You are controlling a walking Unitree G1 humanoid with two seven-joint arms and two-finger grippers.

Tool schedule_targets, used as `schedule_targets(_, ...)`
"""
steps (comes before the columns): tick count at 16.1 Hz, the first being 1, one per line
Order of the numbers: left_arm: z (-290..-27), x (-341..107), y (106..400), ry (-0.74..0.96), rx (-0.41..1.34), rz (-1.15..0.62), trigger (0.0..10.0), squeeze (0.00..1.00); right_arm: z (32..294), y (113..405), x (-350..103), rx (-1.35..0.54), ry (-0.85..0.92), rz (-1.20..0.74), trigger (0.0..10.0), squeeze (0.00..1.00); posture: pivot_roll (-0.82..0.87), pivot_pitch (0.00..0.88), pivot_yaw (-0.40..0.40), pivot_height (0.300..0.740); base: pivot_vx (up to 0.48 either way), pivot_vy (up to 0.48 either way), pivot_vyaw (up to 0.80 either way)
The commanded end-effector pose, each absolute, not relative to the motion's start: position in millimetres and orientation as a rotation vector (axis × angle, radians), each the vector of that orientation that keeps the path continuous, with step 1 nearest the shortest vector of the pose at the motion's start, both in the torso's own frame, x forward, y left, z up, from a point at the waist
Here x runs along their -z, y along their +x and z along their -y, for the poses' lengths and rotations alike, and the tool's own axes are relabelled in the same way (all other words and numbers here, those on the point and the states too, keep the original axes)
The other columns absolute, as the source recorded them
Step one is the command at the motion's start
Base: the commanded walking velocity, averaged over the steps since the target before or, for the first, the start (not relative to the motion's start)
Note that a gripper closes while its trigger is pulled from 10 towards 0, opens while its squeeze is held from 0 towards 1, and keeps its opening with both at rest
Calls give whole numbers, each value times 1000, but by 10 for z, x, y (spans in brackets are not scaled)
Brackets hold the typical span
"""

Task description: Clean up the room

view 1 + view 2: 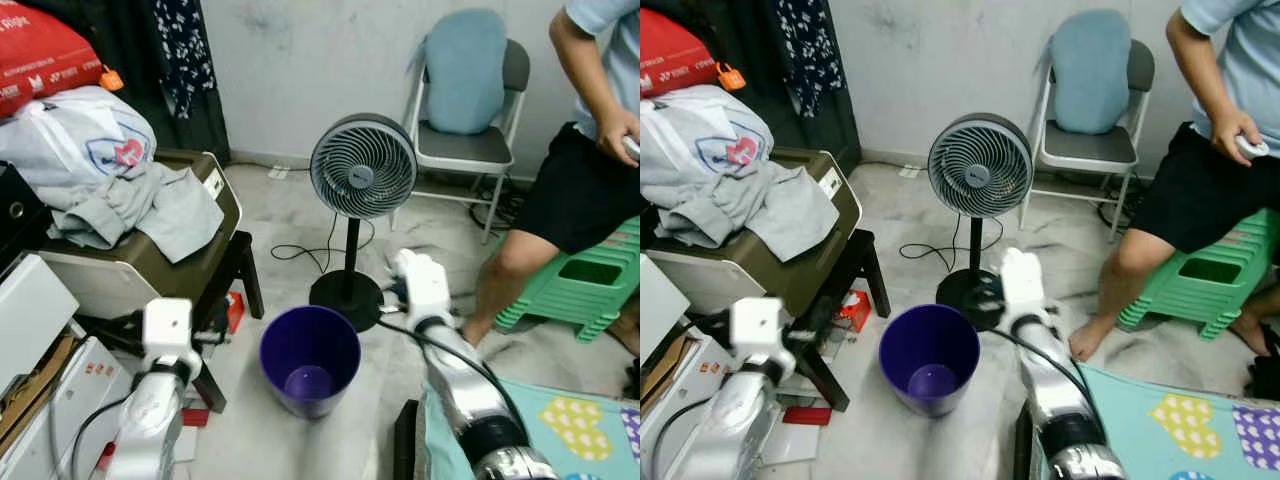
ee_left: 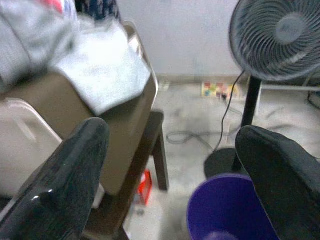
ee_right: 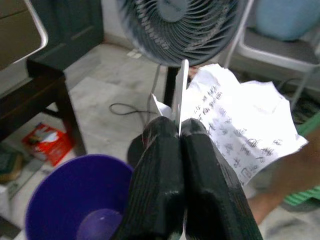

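I saw the purple bin [image 1: 310, 360] by the fan [image 1: 362, 166]; my right gripper [image 3: 179, 131] pinched a crumpled paper [image 3: 240, 130] beside its rim (left gripper [image 2: 172, 165] spread wide, holding nothing).

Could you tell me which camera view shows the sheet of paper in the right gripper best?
The right wrist view: the handwritten paper takes up part of it, pinched in the right gripper. In the eye views it's just a blurred white patch.

Beside the round deep-purple plastic bin [image 1: 310, 358] stands a grey-grilled pedestal fan [image 1: 362, 166] on a black stand. The crumpled white paper sheet [image 3: 240, 127] carries black handwriting. Behind the fan, the grey folding chair [image 1: 470, 140] holds a pale blue cushion. Right of it are mint-green stacked stools [image 1: 585, 280].
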State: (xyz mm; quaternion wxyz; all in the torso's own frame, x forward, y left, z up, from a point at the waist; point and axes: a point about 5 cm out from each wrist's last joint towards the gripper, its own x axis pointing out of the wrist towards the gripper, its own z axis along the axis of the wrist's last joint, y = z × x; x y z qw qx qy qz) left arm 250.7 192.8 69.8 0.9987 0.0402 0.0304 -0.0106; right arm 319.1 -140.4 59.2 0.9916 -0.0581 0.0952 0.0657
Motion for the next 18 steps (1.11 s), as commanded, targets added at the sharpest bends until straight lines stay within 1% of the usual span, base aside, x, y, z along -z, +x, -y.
schedule_targets(1,-1903,-827,2488,93,44,-17,10000,0,1433,3173,-661,-136,-112,-170,10000,0,-122,54,6,740,0,0,0)
schedule_targets(2,-1920,-846,2449,96,38,-11,10000,0,1463,3123,-662,-130,-109,-166,10000,0,-122,57,5,740,0,0,0)
schedule_targets(3,-1923,-864,2408,92,32,-29,10000,0,1483,3046,-660,-129,-105,-172,10000,0,-125,68,7,740,0,0,800)
schedule_targets(5,-1914,-861,2393,90,34,-57,10000,0,1482,2988,-660,-132,-108,-186,10000,0,-132,77,12,740,0,0,800)
schedule_targets(8,-1869,-888,2402,76,36,-77,10000,0,1487,2944,-706,-124,-96,-200,10000,0,-136,81,15,740,0,0,744)
schedule_targets(10,-1838,-907,2413,68,42,-76,10000,0,1488,2941,-722,-124,-96,-205,10000,0,-136,87,15,740,0,0,413)
schedule_targets(12,-1834,-910,2418,69,39,-86,10000,0,1471,2938,-744,-130,-100,-207,10000,0,-135,91,11,740,0,0,0)
schedule_targets(14,-1849,-913,2424,55,27,-97,10000,0,1456,2937,-763,-129,-78,-215,10000,0,-134,101,10,740,0,0,638)
schedule_targets(18,-1842,-899,2425,3,26,-114,10000,0,1452,2936,-778,-126,-69,-219,10000,0,-136,106,10,740,0,0,0)
